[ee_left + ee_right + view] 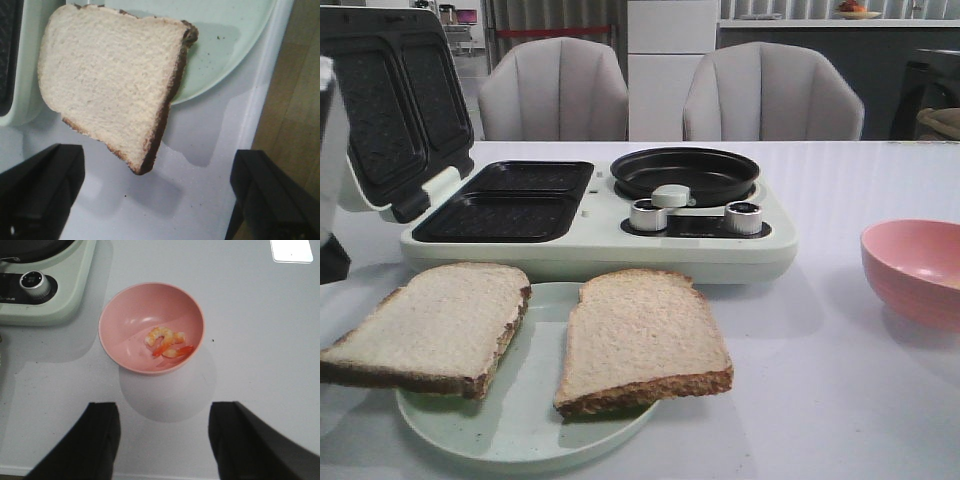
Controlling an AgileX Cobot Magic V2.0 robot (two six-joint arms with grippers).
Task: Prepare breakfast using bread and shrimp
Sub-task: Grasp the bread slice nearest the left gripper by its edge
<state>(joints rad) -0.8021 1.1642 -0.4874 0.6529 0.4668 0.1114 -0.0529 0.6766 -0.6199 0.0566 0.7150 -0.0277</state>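
Left end effector gaping wide, holding nothing, above square pale bread slice hanging off pale green round plate. Right end effector gaping wide, empty, over white counter. Only right wrist view showing tiny orange shrimp lying inside pink round bowl.

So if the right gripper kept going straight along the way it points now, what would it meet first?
Most likely the pink bowl holding the shrimp. In the wrist view the open right gripper has the bowl centred ahead between its fingers, with only bare table before it. How far off it is cannot be judged.
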